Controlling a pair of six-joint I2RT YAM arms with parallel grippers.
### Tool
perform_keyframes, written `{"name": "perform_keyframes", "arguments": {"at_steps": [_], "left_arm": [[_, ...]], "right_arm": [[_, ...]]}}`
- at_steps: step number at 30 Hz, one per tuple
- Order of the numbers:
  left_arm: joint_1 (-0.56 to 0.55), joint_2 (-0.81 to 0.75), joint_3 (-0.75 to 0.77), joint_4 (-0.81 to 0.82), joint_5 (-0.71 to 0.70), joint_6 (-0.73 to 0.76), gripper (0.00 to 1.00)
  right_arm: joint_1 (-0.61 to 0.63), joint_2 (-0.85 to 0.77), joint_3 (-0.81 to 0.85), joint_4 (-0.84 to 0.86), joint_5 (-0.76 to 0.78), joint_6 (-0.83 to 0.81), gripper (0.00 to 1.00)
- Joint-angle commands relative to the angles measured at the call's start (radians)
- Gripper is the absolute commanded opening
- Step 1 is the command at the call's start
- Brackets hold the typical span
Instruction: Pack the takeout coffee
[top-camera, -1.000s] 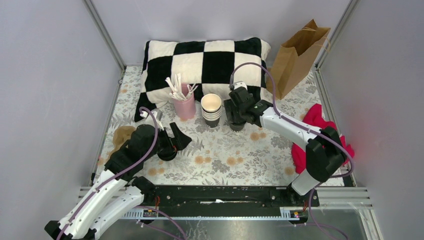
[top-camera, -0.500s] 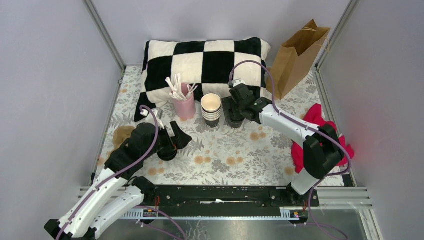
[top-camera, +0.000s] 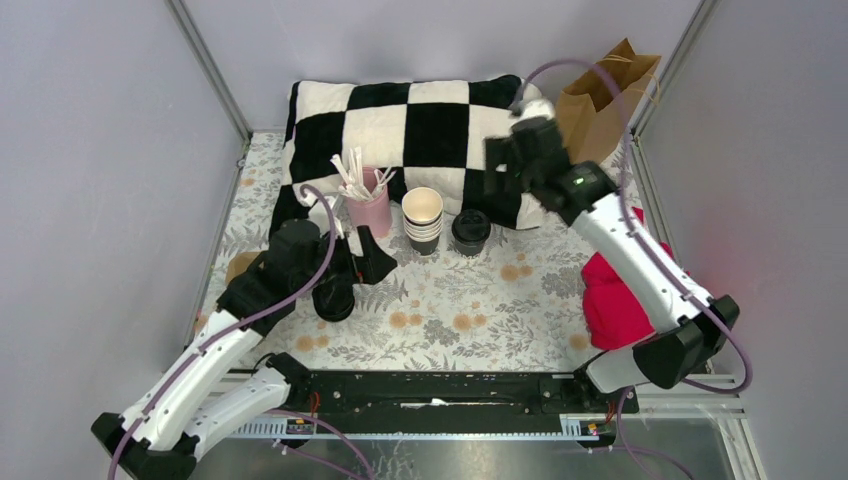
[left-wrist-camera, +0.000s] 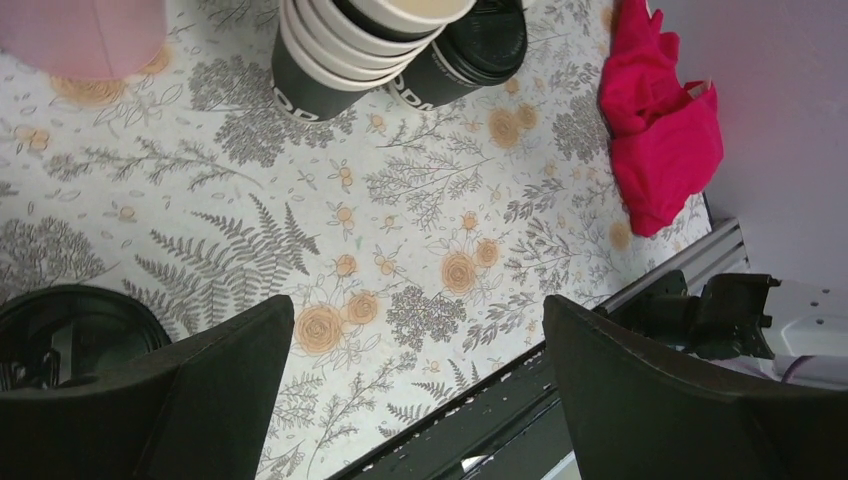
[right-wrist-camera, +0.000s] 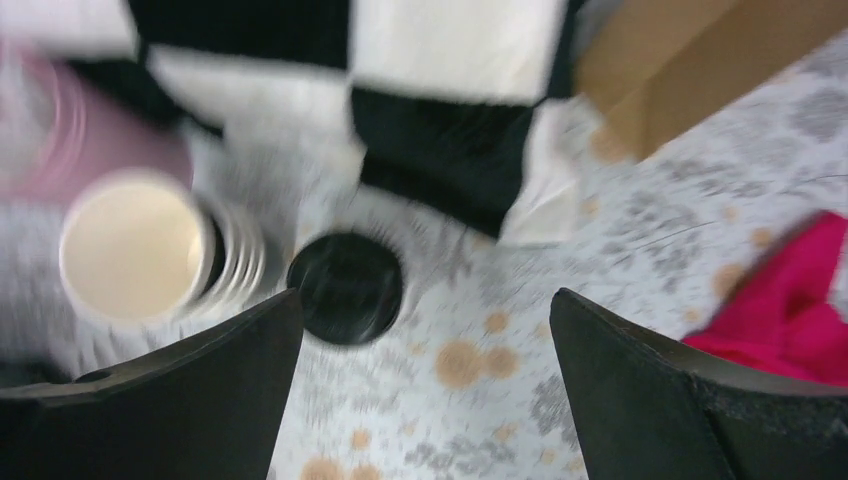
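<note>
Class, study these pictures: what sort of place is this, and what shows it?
Likely a robot test cell staged for coffee packing: bare walls with metal posts, a left arm and right arm on a rail, and props: cup stack, lidded coffee, paper bag.

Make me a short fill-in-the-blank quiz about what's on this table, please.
The takeout coffee stands beside a stack of lidless ____.
The left pincer and the right pincer both stand ____, holding nothing.
The paper bag at the back is ____.
Missing words: cups; open; brown.
</note>
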Motion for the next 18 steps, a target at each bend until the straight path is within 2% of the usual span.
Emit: {"name": "perform_keyframes", "arguments": {"at_steps": [1, 8, 11, 15, 18], "left_arm": [[0.003, 0.05, 0.104, 0.037, 0.079, 0.106, 0.99], [0.003, 0.061, 0.178, 0.015, 0.077, 0.153, 0.99], [0.002, 0.043, 0.179, 0.014, 0.047, 0.154, 0.99], [0.002, 0.016, 0.173, 0.006, -0.016, 0.141, 0.99], [0.004, 0.025, 0.18, -0.002, -0.031, 0.136, 0.99]], "right_arm": [[-0.183, 0.003, 0.192, -0.088, 0.106, 0.06, 1.0], [-0.507, 0.156, 0.461, -0.097, 0.093, 0.146, 1.0], [-0.64, 0.249, 0.554, -0.092, -0.007, 0.236, 1.0], [-0.704, 0.365, 0.628, -0.043, -0.037, 0.294, 1.0], [-0.724, 0.474, 0.733, -0.039, -0.048, 0.293, 0.93]]}}
